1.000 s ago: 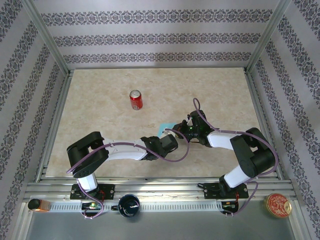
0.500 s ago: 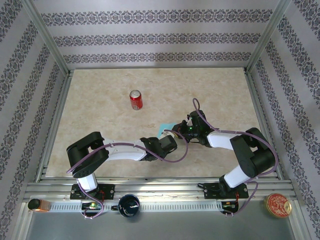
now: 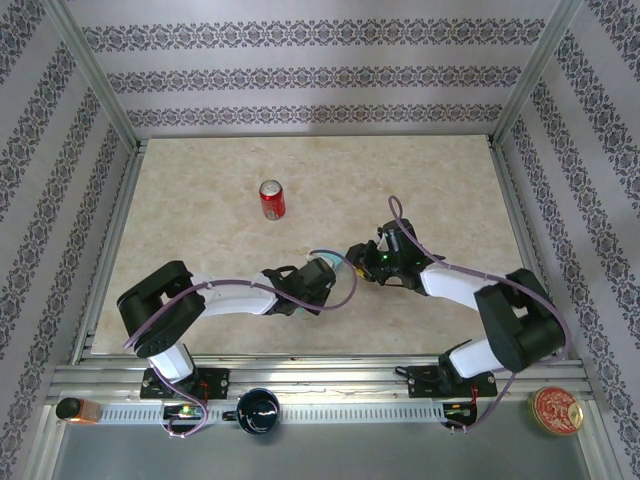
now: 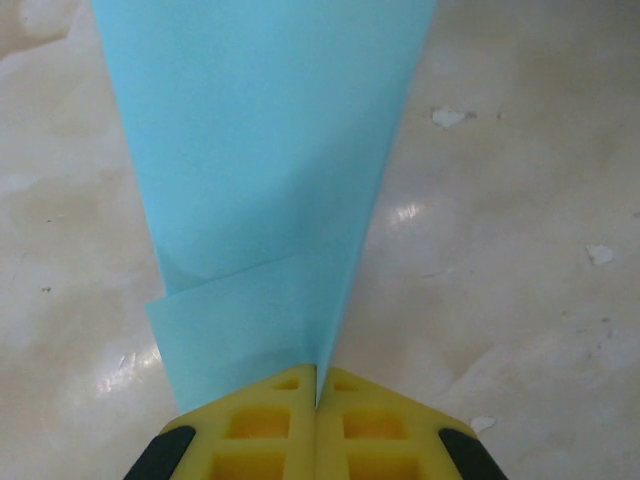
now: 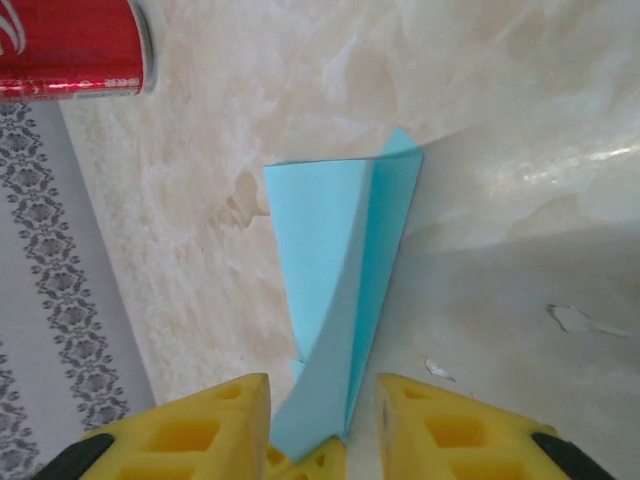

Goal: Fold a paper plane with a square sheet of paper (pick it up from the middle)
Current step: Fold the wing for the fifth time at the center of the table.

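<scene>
Between the left fingers (image 4: 262, 428), pressed fully together, a narrow end of the turquoise paper plane (image 4: 260, 150) is pinched, near the middle of the desk (image 4: 520, 250). Right fingers (image 5: 205, 430) stand partly apart astride it, clamping nothing; with one grip only, the folds could spring open or twist.

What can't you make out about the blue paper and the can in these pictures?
- Left wrist view: the blue paper runs off the top edge; its tip is pinched inside the shut left gripper.
- Right wrist view: the paper's near end is hidden between the fingers of the open right gripper; the red can is cropped by the corner.
- Top view: the paper is too small and mostly covered by both grippers; its folds are unreadable.
</scene>
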Tool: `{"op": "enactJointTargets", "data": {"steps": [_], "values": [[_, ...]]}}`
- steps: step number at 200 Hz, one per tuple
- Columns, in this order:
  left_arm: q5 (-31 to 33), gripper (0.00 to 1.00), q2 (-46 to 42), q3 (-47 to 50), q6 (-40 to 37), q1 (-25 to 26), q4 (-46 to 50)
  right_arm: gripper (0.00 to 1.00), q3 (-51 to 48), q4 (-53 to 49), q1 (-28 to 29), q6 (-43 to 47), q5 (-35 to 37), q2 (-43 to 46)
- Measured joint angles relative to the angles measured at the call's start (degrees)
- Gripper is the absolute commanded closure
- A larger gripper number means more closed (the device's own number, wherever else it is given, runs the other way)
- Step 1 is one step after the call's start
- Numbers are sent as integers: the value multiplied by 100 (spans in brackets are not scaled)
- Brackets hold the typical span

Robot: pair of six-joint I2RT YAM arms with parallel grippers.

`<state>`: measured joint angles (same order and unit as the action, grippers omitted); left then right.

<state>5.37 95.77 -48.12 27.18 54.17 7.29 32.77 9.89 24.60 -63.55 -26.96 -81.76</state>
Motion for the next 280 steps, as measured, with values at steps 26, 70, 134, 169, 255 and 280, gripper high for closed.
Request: {"op": "enactJointTargets", "data": {"steps": [26, 70, 134, 169, 255, 280], "values": [[-798, 100, -101, 256, 214, -332, -542, 62, 11, -380, -114, 358, 258, 564], [-2063, 100, -46, 503, 662, -826, -1368, 62, -131, -476, -162, 619, 313, 813], [-3213, 100, 509, 649, 1333, -1047, -2428, 67, -382, -363, -144, 702, 181, 813], [-3543, 100, 667, 730, 1639, -1110, -2929, 72, -417, -203, -103, 699, 7, 732], [-4175, 100, 1064, 901, 2448, -1307, -4046, 81, -422, 476, -72, 691, -468, 101], [-4312, 100, 1200, 920, 2675, -1370, -4369, 85, -459, 756, -72, 656, -557, -63]]}}
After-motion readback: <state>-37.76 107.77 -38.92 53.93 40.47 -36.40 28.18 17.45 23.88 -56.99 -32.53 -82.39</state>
